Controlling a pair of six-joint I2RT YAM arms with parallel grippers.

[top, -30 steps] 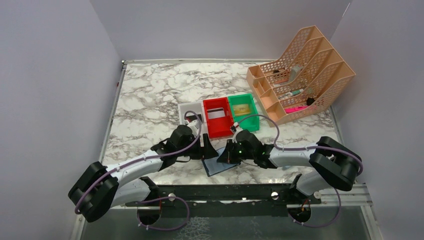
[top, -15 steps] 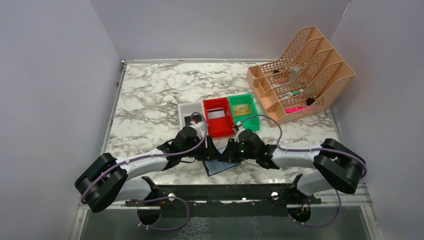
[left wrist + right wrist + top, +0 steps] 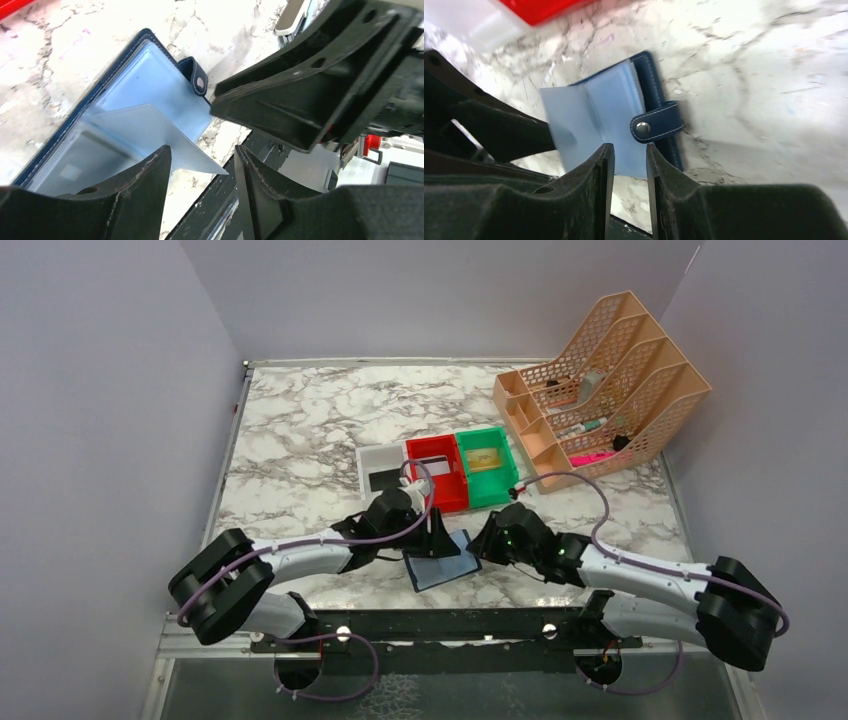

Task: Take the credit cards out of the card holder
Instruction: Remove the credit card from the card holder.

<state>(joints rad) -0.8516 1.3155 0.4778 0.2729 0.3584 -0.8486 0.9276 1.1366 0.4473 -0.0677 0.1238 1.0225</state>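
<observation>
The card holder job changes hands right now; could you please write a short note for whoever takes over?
Left gripper: open, empty, over the card holder's clear sleeves.
Right gripper: slightly open, empty, near the snap tab.
It lies open on the table.
Done: black card in white bin, whitish card in red bin, gold card in green bin.
Left: sleeves look empty; check for hidden cards.

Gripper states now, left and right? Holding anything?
Left gripper: open over the card holder, gripping nothing.
Right gripper: slightly open, holding nothing.
</observation>
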